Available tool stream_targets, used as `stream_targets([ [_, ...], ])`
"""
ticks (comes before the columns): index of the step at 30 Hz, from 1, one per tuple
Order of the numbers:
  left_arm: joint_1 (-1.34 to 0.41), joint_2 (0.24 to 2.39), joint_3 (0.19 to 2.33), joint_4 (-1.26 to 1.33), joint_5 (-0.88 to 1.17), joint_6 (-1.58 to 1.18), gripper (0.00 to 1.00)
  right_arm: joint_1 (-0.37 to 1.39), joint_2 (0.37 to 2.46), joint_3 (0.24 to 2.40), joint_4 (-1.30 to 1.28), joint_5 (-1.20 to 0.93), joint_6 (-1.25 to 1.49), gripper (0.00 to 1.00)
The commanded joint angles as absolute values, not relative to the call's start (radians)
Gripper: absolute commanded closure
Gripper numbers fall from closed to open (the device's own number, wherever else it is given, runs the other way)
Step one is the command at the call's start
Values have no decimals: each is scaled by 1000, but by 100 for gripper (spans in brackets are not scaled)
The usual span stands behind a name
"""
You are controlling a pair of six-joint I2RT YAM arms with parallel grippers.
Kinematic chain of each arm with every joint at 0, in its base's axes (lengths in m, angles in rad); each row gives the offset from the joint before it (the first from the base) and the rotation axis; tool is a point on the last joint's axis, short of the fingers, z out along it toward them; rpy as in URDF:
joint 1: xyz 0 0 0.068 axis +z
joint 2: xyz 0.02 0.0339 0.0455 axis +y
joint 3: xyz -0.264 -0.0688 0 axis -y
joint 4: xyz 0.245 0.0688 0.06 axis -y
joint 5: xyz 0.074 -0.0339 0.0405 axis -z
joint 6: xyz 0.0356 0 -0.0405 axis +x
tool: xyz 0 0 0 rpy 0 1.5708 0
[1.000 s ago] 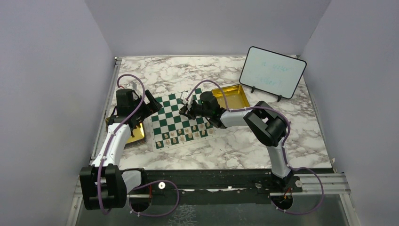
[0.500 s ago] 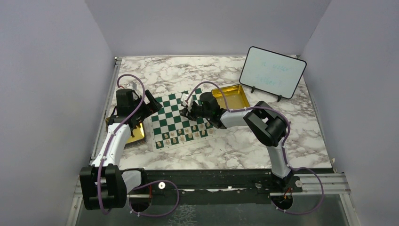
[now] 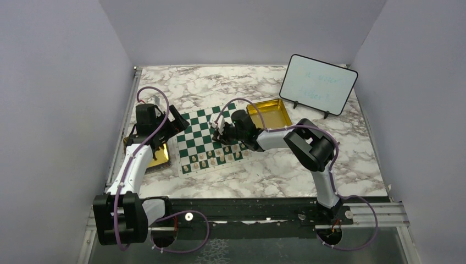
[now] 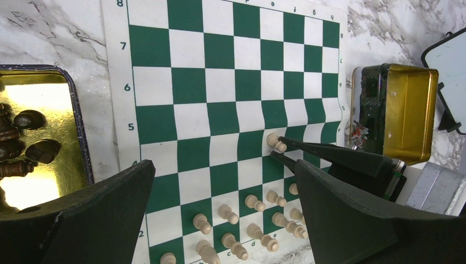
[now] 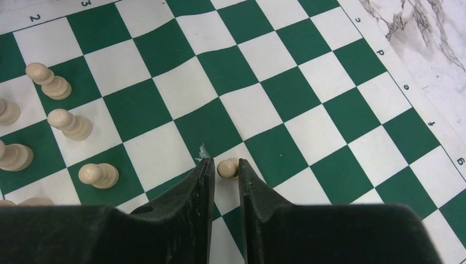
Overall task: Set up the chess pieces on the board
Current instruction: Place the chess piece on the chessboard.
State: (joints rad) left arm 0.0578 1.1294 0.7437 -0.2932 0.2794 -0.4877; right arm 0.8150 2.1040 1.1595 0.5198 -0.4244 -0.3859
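The board (image 3: 192, 137) is partly set (cream side only). The tin (image 4: 77, 118) is left holding dark pieces (image 4: 30, 118). The left gripper (image 4: 222, 181) is spread wide; the right gripper (image 5: 225, 163) is parted narrowly about one pawn (image 5: 227, 168), mid-board, past the cream ranks (image 4: 225, 212).

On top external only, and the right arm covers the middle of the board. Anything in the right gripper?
Observer: Right wrist view shows one cream pawn between the fingertips of the right gripper, low over the board. The jaws are slightly apart; I can't tell if it's pinched.
Operator: Left gripper carrying anything?
Observer: No. In its own view the left gripper is wide open with nothing between the fingers.
Operator: What's in the tin by the left arm?
Observer: Several dark pieces lie in the gold tin, which sits just off the board's numbered edge.
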Motion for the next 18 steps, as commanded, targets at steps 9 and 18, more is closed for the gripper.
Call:
stream_targets([
  [9,63,1115,736,-276,279,-445,1,824,2062,1180,504,-388,-371,65],
  [18,63,1139,772,-298,315,-389,5,824,1929,1129,546,-345,-271,52],
])
